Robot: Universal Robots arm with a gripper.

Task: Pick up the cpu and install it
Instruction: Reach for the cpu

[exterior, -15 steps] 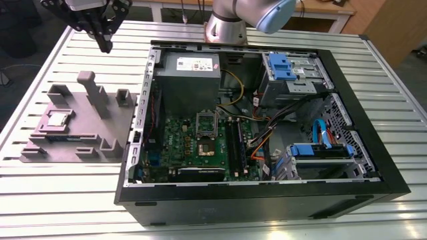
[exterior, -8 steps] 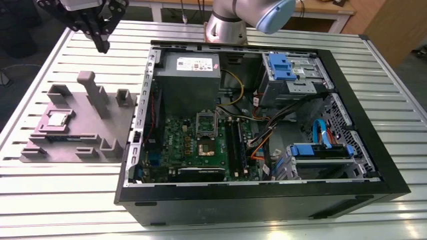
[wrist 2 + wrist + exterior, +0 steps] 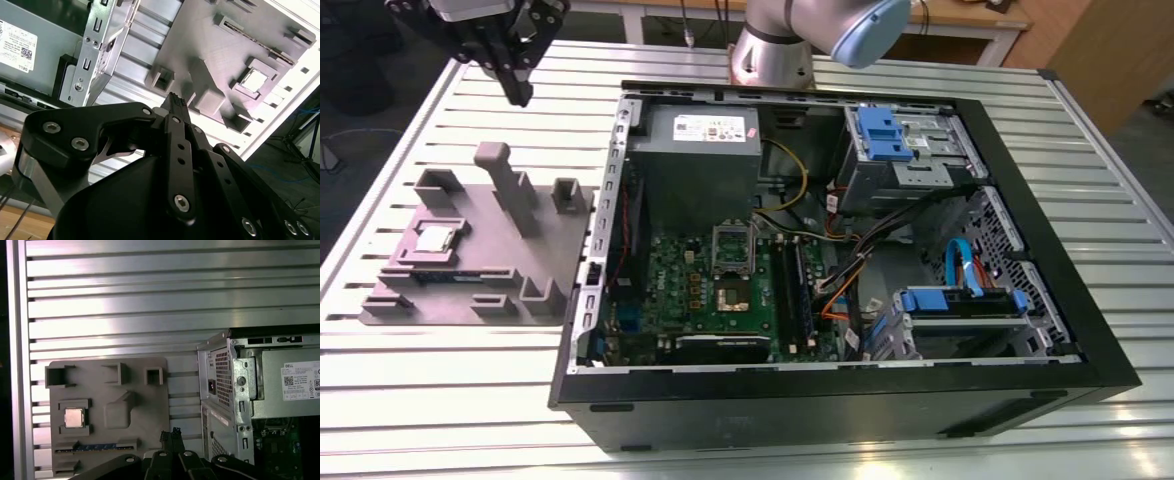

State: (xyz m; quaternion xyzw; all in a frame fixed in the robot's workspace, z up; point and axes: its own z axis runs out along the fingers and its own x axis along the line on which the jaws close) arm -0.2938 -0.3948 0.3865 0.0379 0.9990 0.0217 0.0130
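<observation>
Nearest, on the exterior view's left, the grey holder block (image 3: 560, 255) lies on the slatted table (image 3: 440, 400), its right edge just beside the open computer case (image 3: 854, 400). The cpu (image 3: 435, 238) sits in a square pocket near the block's left edge (silvery top up), with open room above it. Farther back, the gripper (image 3: 520, 95) hangs over bare slats, fingers pressed together on nothing, well apart from the cpu.
</observation>
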